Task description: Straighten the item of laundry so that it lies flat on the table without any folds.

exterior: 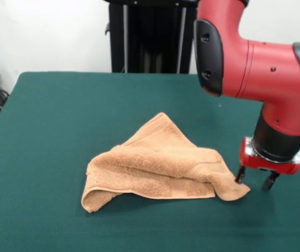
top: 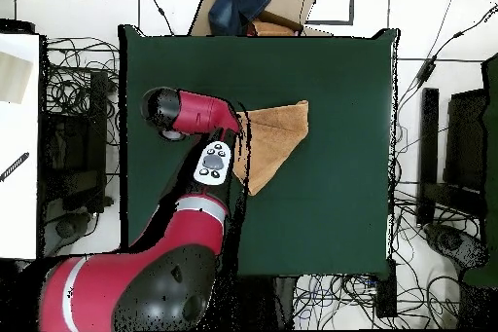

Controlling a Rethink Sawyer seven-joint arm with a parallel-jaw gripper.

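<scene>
Peach-orange terry towel (exterior: pixel 157 165) beside the black fingertips (exterior: pixel 240 178); dark green table (exterior: pixel 60 131) beneath them; red gripper (exterior: pixel 255 181) body above, black collar.

Folded towel (top: pixel 277 138) on green table (top: pixel 331 211), red arm (top: pixel 195 114) overlapping its edge.

One towel (exterior: pixel 163 168), one table (exterior: pixel 60 131), one gripper (exterior: pixel 255 181), perhaps one cardboard box (top: pixel 277 2).
</scene>
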